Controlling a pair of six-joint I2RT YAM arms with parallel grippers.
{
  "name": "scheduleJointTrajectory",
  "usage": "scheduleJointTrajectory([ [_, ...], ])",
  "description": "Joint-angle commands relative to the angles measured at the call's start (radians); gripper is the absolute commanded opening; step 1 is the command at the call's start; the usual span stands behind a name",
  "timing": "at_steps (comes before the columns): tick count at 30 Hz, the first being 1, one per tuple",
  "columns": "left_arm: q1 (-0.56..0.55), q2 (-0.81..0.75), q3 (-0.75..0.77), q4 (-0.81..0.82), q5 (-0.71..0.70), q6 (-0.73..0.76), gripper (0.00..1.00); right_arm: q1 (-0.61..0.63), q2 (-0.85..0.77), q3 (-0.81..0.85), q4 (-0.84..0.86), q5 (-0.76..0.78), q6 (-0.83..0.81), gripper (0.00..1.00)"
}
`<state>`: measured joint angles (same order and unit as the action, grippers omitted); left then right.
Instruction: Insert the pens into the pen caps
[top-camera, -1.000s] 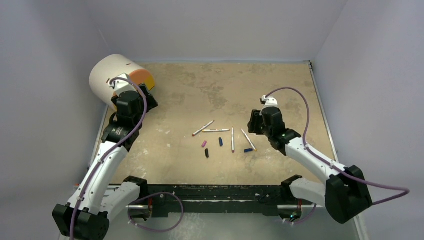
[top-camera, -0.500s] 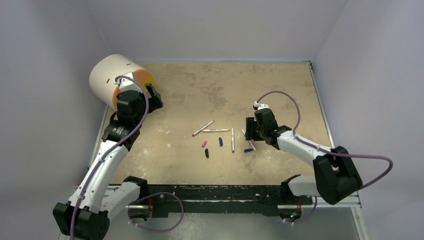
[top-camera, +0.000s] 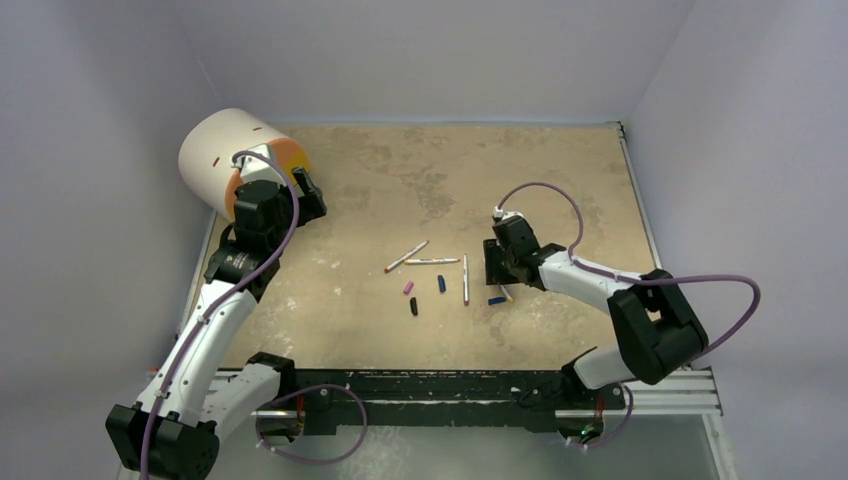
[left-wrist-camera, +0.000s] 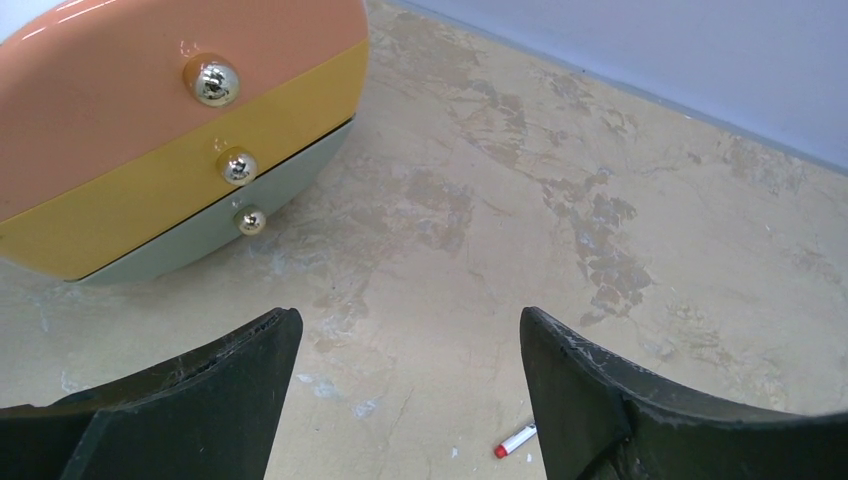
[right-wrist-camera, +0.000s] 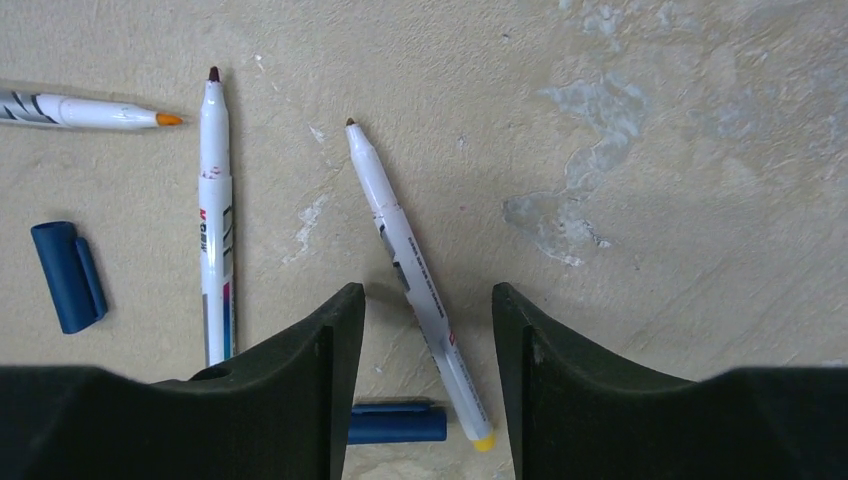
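Note:
Several white pens lie mid-table: one slanted (top-camera: 406, 256), one level (top-camera: 432, 261), one upright (top-camera: 465, 279). The rightmost pen (right-wrist-camera: 415, 285), dark-tipped with a yellow end, lies between the fingers of my right gripper (right-wrist-camera: 428, 300), which is open and straddles it without touching. One dark blue cap (right-wrist-camera: 397, 424) lies by that pen's yellow end, and another blue cap (right-wrist-camera: 68, 277) is to the left. In the top view a pink cap (top-camera: 408, 287) and a black cap (top-camera: 413, 306) sit below the pens. My left gripper (left-wrist-camera: 407, 330) is open and empty, far left.
A round white drawer unit (top-camera: 225, 155) with pink, yellow and grey fronts (left-wrist-camera: 180, 150) and gold knobs stands at the back left, close to the left gripper. A red pen end (left-wrist-camera: 515, 441) shows by the left gripper's right finger. Walls enclose the table.
My right gripper has come down over the rightmost pen. The left gripper turned slightly to the right, then held still.

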<state>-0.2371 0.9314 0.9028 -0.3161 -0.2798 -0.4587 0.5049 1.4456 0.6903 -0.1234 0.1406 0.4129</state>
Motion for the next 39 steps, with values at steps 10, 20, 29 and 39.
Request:
scheduleJointTrajectory([
  [10, 0.001, -0.003, 0.007, 0.01, -0.013, 0.02, 0.78, 0.031, 0.01, 0.051, -0.058, 0.099, 0.046, 0.08],
  [20, 0.001, -0.037, -0.017, 0.064, 0.185, -0.071, 0.78, 0.032, -0.112, 0.102, -0.056, 0.159, 0.046, 0.0],
  [29, -0.014, -0.114, -0.272, 0.709, 0.62, -0.45, 0.75, 0.031, -0.418, 0.019, 0.232, -0.24, 0.014, 0.0],
  [39, -0.142, -0.01, -0.308, 1.025, 0.736, -0.554, 0.69, 0.076, -0.529, 0.045, 0.35, -0.453, 0.011, 0.0],
])
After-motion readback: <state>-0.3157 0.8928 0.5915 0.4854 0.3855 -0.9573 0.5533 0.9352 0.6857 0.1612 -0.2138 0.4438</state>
